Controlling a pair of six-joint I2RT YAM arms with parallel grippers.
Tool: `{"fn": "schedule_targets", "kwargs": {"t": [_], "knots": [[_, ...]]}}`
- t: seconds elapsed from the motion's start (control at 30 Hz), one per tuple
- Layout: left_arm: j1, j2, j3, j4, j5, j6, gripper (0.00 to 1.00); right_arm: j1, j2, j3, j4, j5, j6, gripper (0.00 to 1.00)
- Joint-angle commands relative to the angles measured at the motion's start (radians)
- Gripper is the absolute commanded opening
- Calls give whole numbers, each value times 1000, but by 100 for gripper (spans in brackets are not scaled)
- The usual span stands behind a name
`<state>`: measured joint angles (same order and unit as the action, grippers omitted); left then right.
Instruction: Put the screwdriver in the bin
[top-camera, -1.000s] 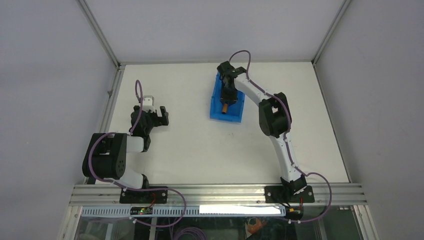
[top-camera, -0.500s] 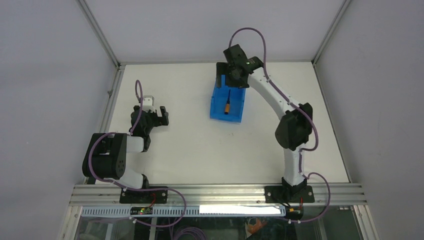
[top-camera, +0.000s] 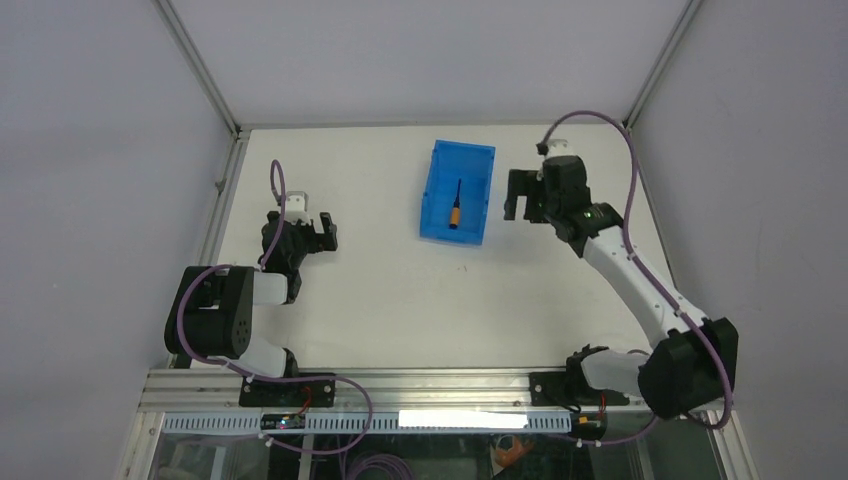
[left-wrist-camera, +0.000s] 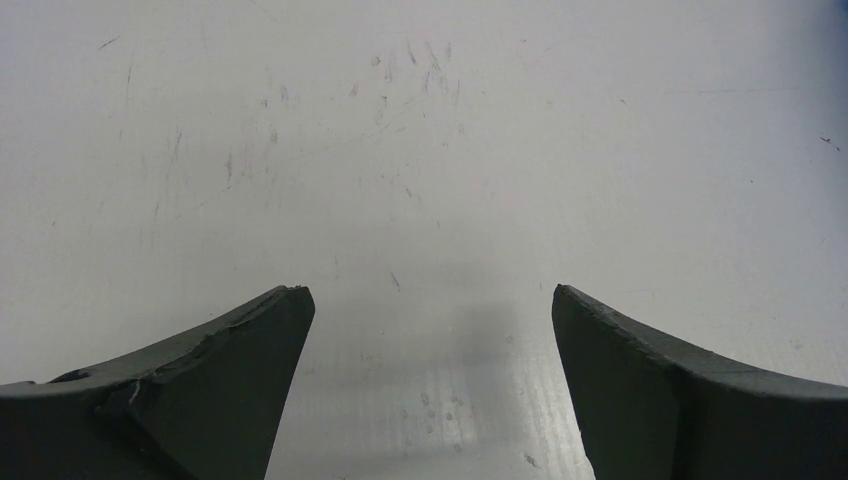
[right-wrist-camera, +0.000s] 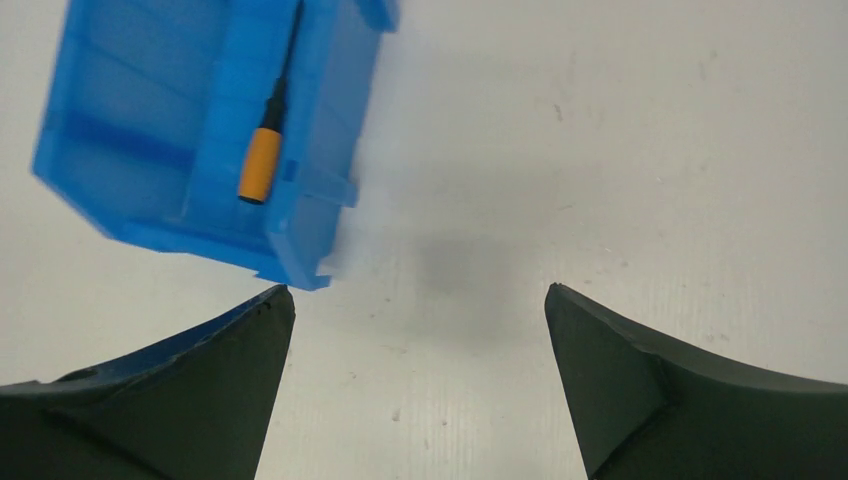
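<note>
The screwdriver (top-camera: 455, 209), orange-handled with a thin black shaft, lies inside the blue bin (top-camera: 438, 225) at the back middle of the table. In the right wrist view the screwdriver (right-wrist-camera: 262, 160) rests on the floor of the bin (right-wrist-camera: 130, 150), handle toward the camera. My right gripper (top-camera: 521, 197) hangs open just right of the bin, holding nothing; its fingertips (right-wrist-camera: 418, 293) frame bare table. Over at the left of the table my left gripper (top-camera: 324, 230) is open and empty, and its wrist view (left-wrist-camera: 430, 292) shows only tabletop.
The white table (top-camera: 400, 290) is walled by grey panels, with a metal rail (top-camera: 430, 385) along the near edge where both arm bases sit. The right arm's elbow (top-camera: 690, 365) folds back over the near right corner.
My right gripper opened and let go of the screwdriver, which now lies in the bin. The right arm then pulled back out of the bin, right and toward its base. The left arm stayed still.
</note>
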<state>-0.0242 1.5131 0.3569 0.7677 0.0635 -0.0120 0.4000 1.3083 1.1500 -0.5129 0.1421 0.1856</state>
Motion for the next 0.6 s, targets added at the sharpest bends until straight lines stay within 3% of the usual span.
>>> {"fn": "schedule_targets", "kwargs": {"t": [0.0, 0.23, 0.37, 0.57], "knots": [[10, -7, 19, 51, 27, -8, 99, -88, -203, -236, 232, -20, 46, 99], [10, -8, 19, 51, 27, -8, 99, -110, -394, -563, 394, 78, 101, 99], [10, -7, 19, 51, 28, -8, 99, -110, -444, -631, 395, 157, 138, 99], [10, -8, 19, 51, 27, -8, 99, -110, -496, -716, 489, 131, 124, 99]]}}
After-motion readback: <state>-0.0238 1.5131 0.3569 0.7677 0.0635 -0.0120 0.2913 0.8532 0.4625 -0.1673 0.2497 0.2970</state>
